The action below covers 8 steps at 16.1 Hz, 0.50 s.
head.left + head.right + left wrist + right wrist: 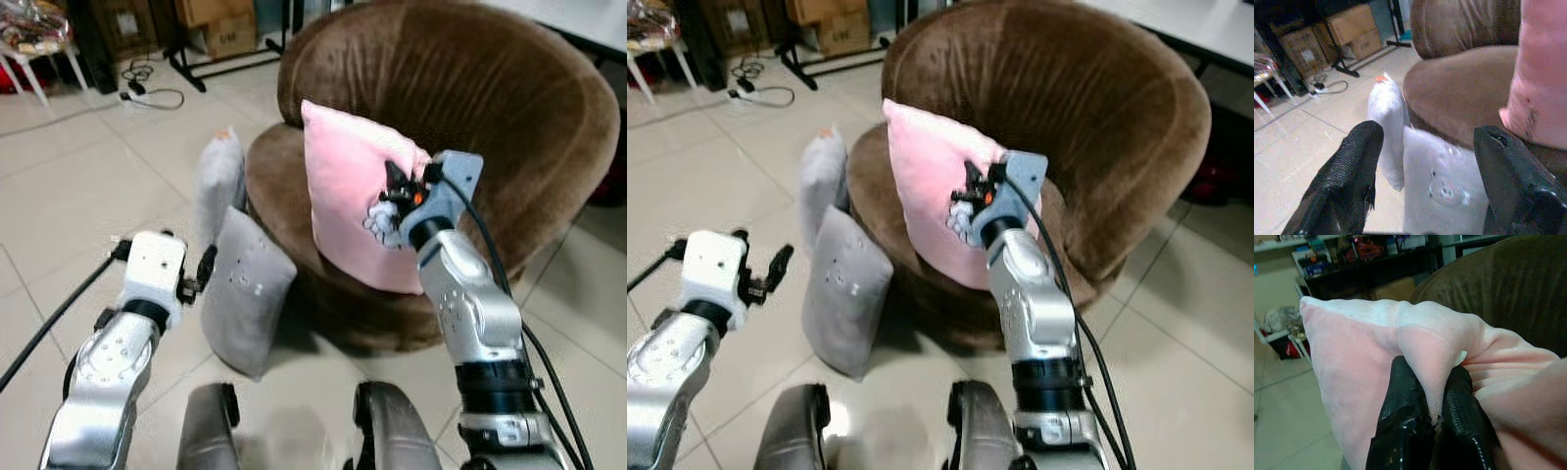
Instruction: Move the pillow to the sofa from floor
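Right claw (397, 188) pinched tight on a fold of the pink pillow (348, 186); the right wrist view shows both fingers (1400, 426) squeezing the fabric between them. Pillow is held upright, long axis near vertical, over the front of the seat of the brown sofa (509, 117). Its lower edge hangs at the seat's front lip; whether it rests there or is just clear, I can't tell. The backrest lies beyond the pillow, away from the robot.

Left claw (204, 269) is spread wide with nothing in it, well above the floor (59, 206), just beside a grey pillow (245, 294) that leans against the sofa base. A second grey pillow (217, 181) stands behind it, also against the base.

Key relation: the pink pillow sits directly ahead of the right claw, between claw and backrest, so the seat is below and forward of the grip. Judging from this, the carry is nearly done; what remains is a short push forward and down, then letting go so the pillow lands on the seat rather than sliding off the front lip. The right arm is the one at work. The left is nearer the grey pillows.
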Tool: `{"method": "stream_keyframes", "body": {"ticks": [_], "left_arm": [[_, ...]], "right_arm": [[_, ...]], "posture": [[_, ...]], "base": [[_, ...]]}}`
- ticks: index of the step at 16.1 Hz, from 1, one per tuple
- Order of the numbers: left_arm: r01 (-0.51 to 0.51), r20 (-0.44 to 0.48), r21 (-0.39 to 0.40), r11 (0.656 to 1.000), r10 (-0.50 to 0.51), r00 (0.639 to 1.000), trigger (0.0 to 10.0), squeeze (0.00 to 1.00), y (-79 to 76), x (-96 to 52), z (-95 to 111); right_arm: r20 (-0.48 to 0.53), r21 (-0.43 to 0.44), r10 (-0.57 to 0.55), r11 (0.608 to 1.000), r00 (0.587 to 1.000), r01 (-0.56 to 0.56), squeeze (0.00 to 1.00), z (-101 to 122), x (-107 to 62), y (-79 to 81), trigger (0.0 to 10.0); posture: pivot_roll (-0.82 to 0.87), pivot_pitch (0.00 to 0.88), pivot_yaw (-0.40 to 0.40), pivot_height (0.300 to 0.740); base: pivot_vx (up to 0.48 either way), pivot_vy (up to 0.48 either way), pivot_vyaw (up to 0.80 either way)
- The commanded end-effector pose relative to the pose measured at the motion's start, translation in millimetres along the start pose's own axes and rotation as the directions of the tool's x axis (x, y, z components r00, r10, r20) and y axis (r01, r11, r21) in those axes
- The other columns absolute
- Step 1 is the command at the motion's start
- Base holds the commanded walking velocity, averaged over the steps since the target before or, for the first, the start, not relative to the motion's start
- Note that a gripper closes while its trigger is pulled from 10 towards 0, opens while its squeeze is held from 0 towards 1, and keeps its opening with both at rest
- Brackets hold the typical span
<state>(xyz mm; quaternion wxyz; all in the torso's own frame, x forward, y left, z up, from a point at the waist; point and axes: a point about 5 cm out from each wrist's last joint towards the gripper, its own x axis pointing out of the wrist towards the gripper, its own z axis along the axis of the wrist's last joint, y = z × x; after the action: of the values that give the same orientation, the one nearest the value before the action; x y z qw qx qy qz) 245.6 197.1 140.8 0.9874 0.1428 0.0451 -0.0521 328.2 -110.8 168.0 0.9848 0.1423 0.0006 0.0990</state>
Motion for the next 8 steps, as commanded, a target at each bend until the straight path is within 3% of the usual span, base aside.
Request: {"method": "stream_keyframes", "body": {"ticks": [1, 8], "left_arm": [[-0.019, 0.027, 0.015, 1.000, 0.018, 0.999, 10.0, 0.00, -0.7, -0.5, 3.6], [-0.038, 0.031, 0.019, 0.999, 0.038, 0.999, 10.0, 0.00, 1.8, -1.3, 5.4]], "right_arm": [[-0.005, -0.002, -0.005, 1.000, 1.000, 0.005, 0.00, 1.3, -2.4, -2.7, 10.0], [-0.026, 0.008, 0.013, 1.000, 1.000, -0.013, 0.00, -4.6, -7.7, 0.4, 10.0]], "posture": [[-0.02, 0.000, -0.076, 0.676], [-0.01, 0.000, -0.069, 0.740]], "base": [[0.000, 0.000, 0.00], [0.000, 0.000, 0.00]]}}
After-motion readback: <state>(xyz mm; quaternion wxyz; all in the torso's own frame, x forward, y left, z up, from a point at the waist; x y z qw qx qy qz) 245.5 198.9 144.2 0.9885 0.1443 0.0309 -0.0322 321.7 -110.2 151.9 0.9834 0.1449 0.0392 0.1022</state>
